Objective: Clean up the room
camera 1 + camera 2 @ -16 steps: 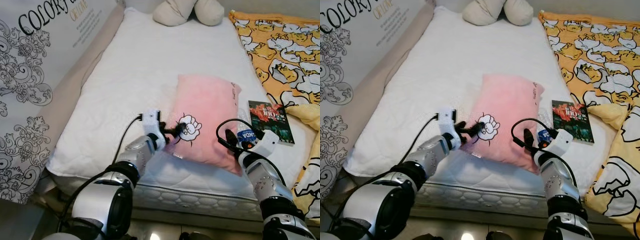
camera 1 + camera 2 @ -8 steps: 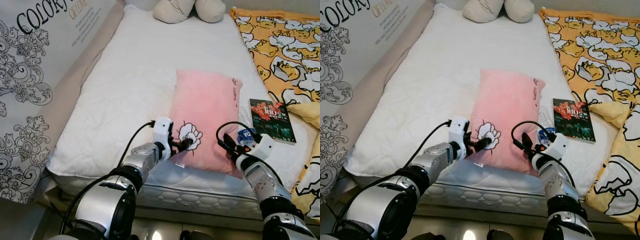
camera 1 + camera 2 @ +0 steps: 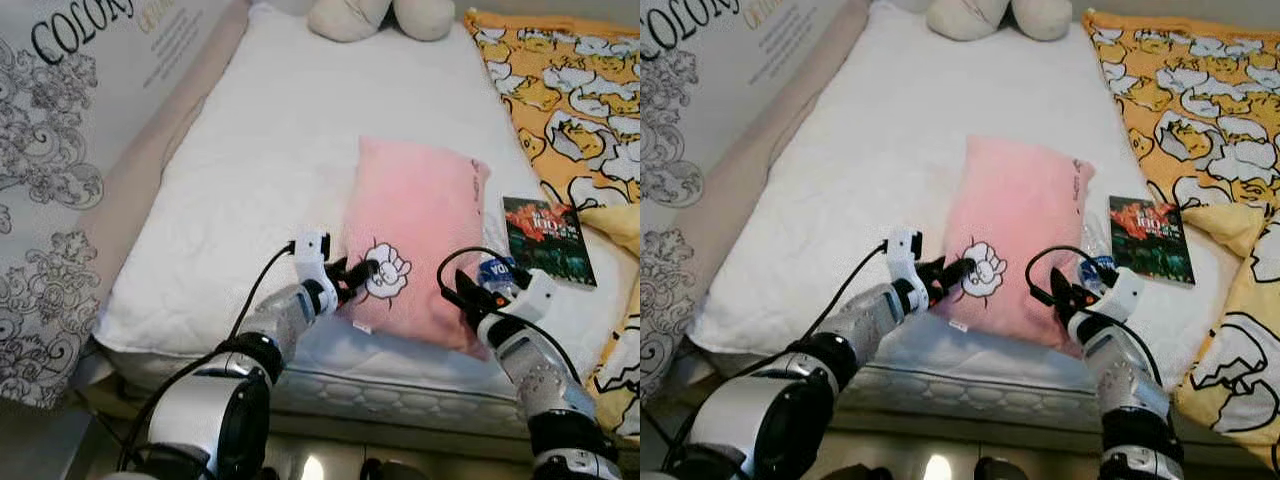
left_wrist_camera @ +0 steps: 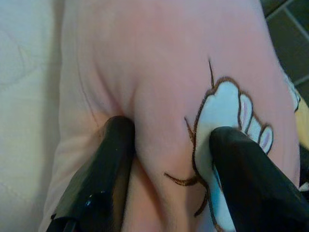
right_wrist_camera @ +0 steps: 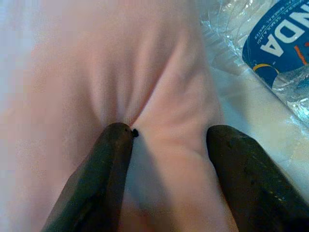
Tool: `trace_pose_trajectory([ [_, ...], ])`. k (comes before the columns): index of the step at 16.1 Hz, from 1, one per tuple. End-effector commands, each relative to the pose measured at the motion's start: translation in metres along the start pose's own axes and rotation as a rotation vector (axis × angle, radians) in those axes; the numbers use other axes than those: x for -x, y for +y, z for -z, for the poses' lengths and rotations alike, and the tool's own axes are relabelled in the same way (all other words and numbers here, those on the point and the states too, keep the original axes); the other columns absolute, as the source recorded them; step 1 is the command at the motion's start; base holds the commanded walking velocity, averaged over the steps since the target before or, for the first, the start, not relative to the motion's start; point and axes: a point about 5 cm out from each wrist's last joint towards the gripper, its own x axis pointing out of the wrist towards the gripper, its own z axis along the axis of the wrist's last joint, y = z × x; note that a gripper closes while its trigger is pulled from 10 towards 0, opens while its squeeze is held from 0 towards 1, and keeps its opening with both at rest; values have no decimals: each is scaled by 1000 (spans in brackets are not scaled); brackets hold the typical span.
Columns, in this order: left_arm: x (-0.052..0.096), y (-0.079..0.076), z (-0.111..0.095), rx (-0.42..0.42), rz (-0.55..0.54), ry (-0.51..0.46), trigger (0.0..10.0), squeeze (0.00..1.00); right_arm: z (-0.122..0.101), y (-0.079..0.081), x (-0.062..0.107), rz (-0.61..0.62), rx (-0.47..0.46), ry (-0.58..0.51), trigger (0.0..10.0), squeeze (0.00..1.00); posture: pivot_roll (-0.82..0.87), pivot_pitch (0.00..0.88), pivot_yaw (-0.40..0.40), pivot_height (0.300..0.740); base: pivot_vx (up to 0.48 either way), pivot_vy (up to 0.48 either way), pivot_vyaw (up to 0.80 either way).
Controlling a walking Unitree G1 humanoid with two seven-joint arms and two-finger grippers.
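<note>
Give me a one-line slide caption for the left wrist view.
Left gripper pinching a fold of the pink pillow beside its embroidered cartoon patch.

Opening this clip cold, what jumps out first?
A pink pillow lies on the white mattress, with the left claw and right claw both pinching folds at its near end. Just right of it lie a book and a plastic bottle, beside an orange patterned blanket.

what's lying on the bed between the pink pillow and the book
A crumpled clear plastic bottle with a blue label lies between the pink pillow and the book, best seen in the right wrist view.
</note>
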Motion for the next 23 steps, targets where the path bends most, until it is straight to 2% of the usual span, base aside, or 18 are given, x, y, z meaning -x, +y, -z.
trace_pose_trajectory([
  [1, -11, -32, 33, 19, 106, 91, 0, 0, 5, 3, 2, -22, -17, 18, 0, 0, -246, 103, 8, 740, 0, 0, 0],
  [2, -10, -33, 40, -31, 121, 128, 0, 0, 6, 2, 4, -25, -18, 21, 0, 0, -246, 103, 8, 740, 0, 0, 0],
  [4, -8, -31, 45, -69, 118, 160, 0, 0, 6, 1, 6, -19, -16, 23, 0, 0, -247, 105, 9, 740, 0, 0, 0],
  [7, -7, -29, 43, -16, 104, 133, 0, 0, 4, 2, 9, -21, -11, 21, 0, 0, -251, 110, 10, 740, 0, 0, 0],
  [9, -9, -30, 39, 66, 81, 76, 0, 0, 6, 2, 11, -17, -11, 25, 0, 0, -257, 116, 9, 740, 0, 0, 0],
  [11, -10, -31, 34, 110, 84, 40, 0, 0, 8, 2, 13, -16, -15, 28, 0, 0, -257, 113, 11, 740, 0, 0, 0],
  [14, -11, -33, 35, 93, 100, 45, 0, 0, 11, 2, 15, -14, -19, 33, 0, 0, -254, 108, 15, 740, 0, 0, 0],
  [15, -10, -33, 38, 59, 105, 66, 0, 0, 12, 2, 15, -14, -20, 36, 0, 0, -252, 105, 15, 740, 0, 0, 0],
  [16, -9, -34, 42, 21, 112, 92, 0, 0, 14, 0, 16, -9, -21, 43, 0, 0, -252, 102, 17, 740, 0, 0, 0],
  [18, -7, -32, 44, 34, 122, 91, 0, 0, 19, -6, 17, 11, -20, 56, 0, 0, -248, 87, 21, 740, 0, 0, 0],
  [19, -6, -29, 43, 3, 133, 91, 0, 0, 19, -9, 19, 28, -9, 46, 0, 0, -241, 71, 22, 740, 0, 0, 0],
  [23, -1, -17, 23, 12, 142, 15, 0, 0, 19, -5, 18, 23, 17, 23, 0, 0, -216, 28, 27, 740, 0, 0, 0],
])
